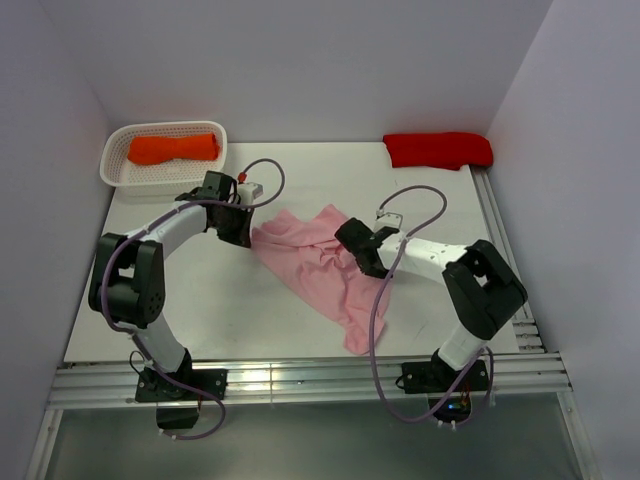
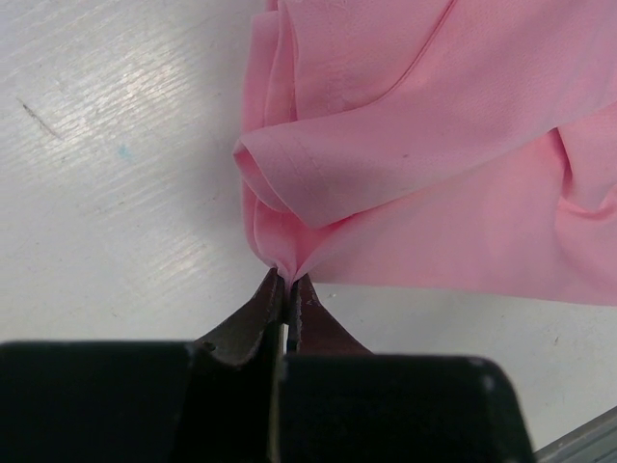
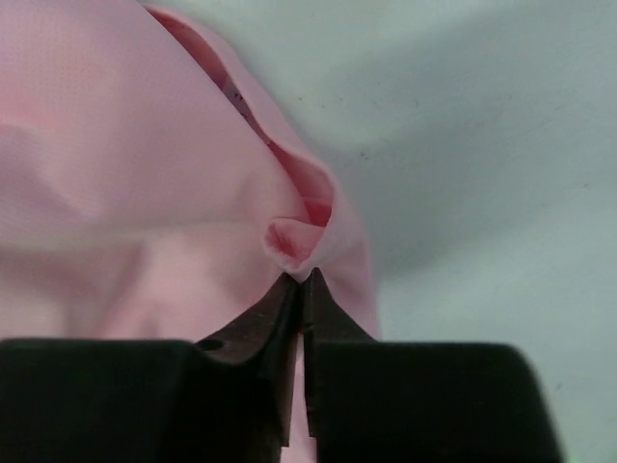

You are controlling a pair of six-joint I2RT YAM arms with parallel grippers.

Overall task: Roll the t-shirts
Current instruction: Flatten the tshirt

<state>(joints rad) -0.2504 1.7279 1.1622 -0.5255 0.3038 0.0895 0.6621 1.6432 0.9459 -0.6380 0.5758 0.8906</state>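
A light pink t-shirt (image 1: 318, 265) lies crumpled on the white table, running from the middle toward the front edge. My left gripper (image 1: 243, 232) is shut on its left edge; the left wrist view shows the cloth (image 2: 434, 145) pinched at the fingertips (image 2: 287, 282). My right gripper (image 1: 362, 255) is shut on a fold at the shirt's right side; the right wrist view shows the pinched fold (image 3: 294, 241). An orange t-shirt (image 1: 173, 148) lies rolled in the basket. A bright red t-shirt (image 1: 438, 149) lies at the back right.
A white mesh basket (image 1: 115, 150) stands at the back left corner. Purple cables loop over both arms. Metal rails run along the table's front edge (image 1: 300, 378) and right side (image 1: 500, 240). Grey walls enclose the table.
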